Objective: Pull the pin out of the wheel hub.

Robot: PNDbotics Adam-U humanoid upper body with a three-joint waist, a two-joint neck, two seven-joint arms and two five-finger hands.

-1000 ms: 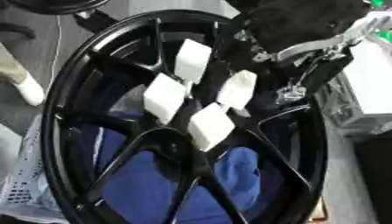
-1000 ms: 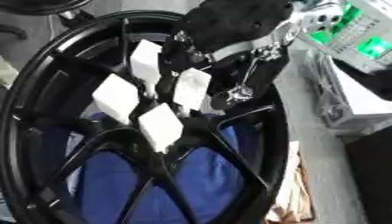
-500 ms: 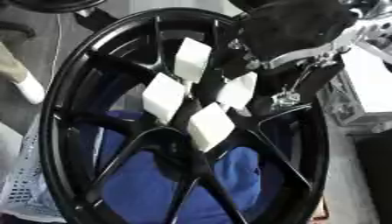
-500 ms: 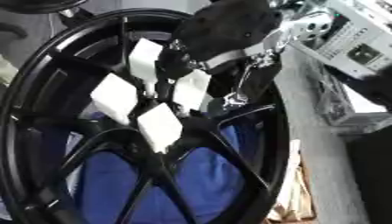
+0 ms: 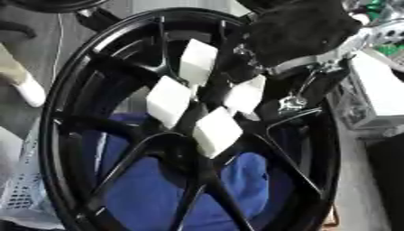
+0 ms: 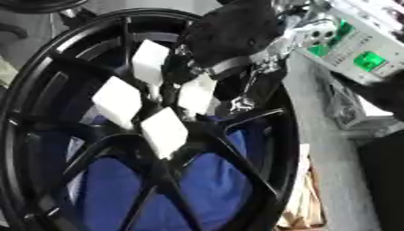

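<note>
Risk first, being a judgement only: slipping off the pin, or dragging it askew and jamming it, through pulling out of line with the hub. Moving left to right: lying tilted across the view, wheel hub (image 5: pixel 94 58), black and spoked, blue cloth (image 5: pixel 150 198) showing through the gaps. Clustering round the centre, four white blocks (image 5: pixel 169 101), taken to be the pins. Sitting just left of the hand, almost touching it, rightmost block (image 5: pixel 245 94). Coming in from the upper right, right hand (image 5: pixel 296 31), dark and bulky, covering the upper spokes. Fingers hiding behind the palm, so curled or straight: impossible to tell. Left hand not showing anywhere. Standing further right, grey equipment (image 6: pixel 359 49) with a green panel.
</note>
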